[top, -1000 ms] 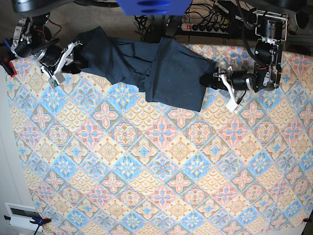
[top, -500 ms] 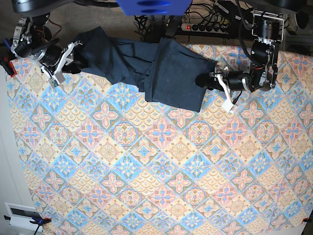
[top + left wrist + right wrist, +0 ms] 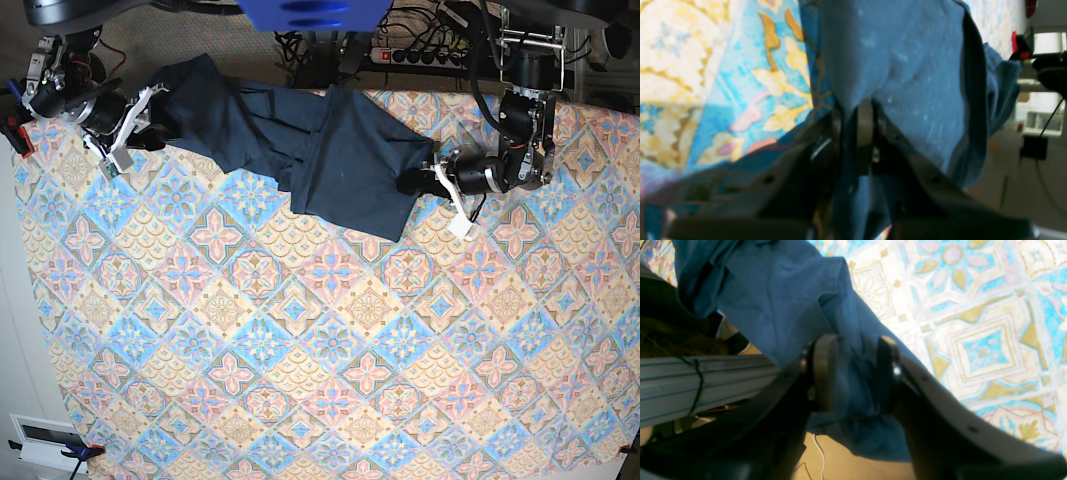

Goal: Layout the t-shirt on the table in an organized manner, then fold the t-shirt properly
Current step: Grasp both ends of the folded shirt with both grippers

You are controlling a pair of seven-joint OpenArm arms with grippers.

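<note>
Clearly, in the left wrist view, the left claw (image 3: 857,133) is seen closed on a thin pinch of the t-shirt (image 3: 907,66); the cloth runs ahead of the jaws and droops off to one side, with the patterned bench (image 3: 723,83) on the other. Only a small fold seems to be caught, so it could be pulled free if the arm is drawn away sharply.

In the right wrist view, the right claw (image 3: 851,373) is open above the fabric, its jaws well apart and clear of the cloth. Beyond and below it, part of the shirt hangs past the bench edge over the floor; that weight could drag the garment off if the left claw's hold is loosened.

In the base view, the shirt (image 3: 300,140) lies crumpled and twisted between the two claws, near the far edge. If both ends are pulled outward unevenly, the twist may be tightened rather than spread flat, or several layers may be lifted together.
</note>
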